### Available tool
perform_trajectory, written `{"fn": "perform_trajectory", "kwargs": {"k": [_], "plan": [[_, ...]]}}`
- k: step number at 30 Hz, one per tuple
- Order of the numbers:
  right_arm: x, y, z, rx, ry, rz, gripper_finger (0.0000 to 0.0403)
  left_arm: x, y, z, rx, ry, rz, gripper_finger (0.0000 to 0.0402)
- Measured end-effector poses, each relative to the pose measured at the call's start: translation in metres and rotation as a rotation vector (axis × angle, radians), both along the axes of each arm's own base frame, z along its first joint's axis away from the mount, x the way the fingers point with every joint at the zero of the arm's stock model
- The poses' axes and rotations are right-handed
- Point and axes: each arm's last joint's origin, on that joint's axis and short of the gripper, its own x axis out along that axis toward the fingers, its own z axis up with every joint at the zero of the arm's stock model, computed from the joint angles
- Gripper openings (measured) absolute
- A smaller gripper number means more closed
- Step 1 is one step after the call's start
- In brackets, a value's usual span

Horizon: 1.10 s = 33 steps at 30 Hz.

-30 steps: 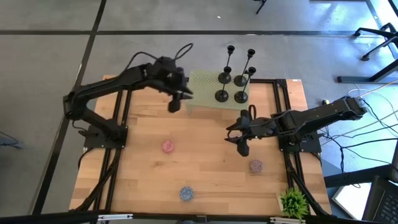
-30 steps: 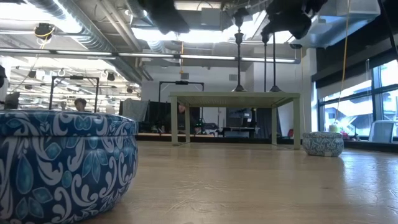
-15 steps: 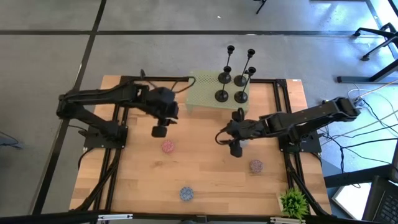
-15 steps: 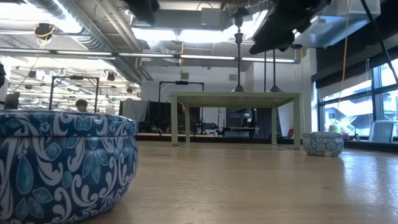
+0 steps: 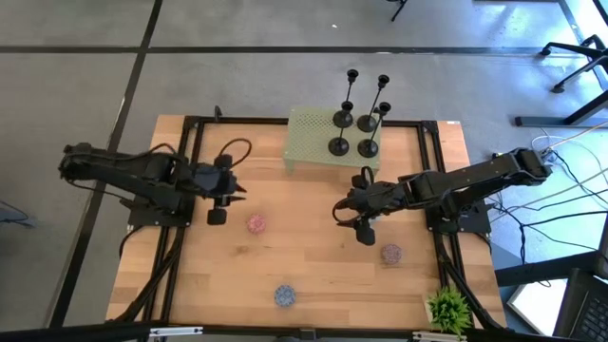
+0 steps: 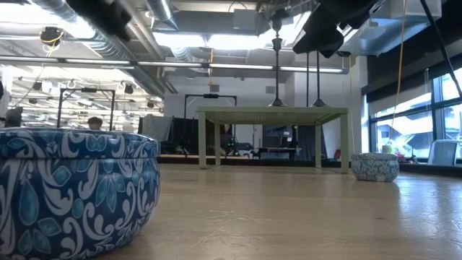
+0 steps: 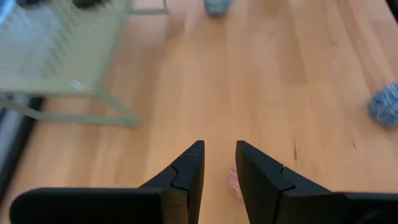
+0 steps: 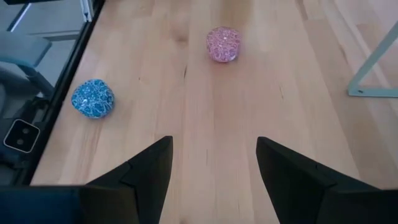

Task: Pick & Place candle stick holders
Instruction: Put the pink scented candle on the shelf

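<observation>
Four black candle stick holders [image 5: 353, 133] stand upright by their round bases on a small pale green stand [image 5: 313, 141] at the table's far middle. In the low view their stems [image 6: 276, 65] rise above the stand's top [image 6: 274, 112]. My left gripper [image 5: 217, 215] hovers at the table's left, next to a pink ball [image 5: 256, 224]. Its fingers [image 7: 219, 163] stand a narrow gap apart and hold nothing. My right gripper [image 5: 366, 234] hovers right of the middle, near of the stand. It is part open and empty [image 8: 214, 158].
Four small patterned balls lie on the wood: the pink one, a mauve one [image 5: 391, 254], a pale blue-grey one mostly under my right gripper and a blue one [image 5: 284, 295], which looms at the left of the low view [image 6: 72, 191]. A green plant [image 5: 448, 309] stands at the near right corner.
My left gripper has drawn back from beside the green stand toward the table's left and near edges, and now hovers next to the pink ball. My right gripper has stayed close to where it was. The holders have not moved.
</observation>
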Motion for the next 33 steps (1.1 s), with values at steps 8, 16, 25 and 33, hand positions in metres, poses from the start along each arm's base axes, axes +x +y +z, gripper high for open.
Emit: {"fn": "perform_trajectory", "kwargs": {"k": [8,16,25,33], "plan": [[0.002,-0.001,0.003,-0.006,-0.039,0.007,0.0236,-0.004,-0.002,-0.072,-0.131,-0.008,0.003,0.0088],[0.005,-0.001,0.006,-0.069,-0.084,0.053,0.0236,-0.003,-0.001,-0.101,-0.106,0.074,0.025,0.0088],[0.005,-0.001,0.006,-0.081,-0.087,0.061,0.0236,0.007,-0.002,-0.104,-0.164,0.025,0.066,0.0088],[0.005,-0.001,0.006,-0.080,-0.090,0.061,0.0236,0.012,-0.005,-0.113,-0.211,0.096,0.021,0.0111]]}}
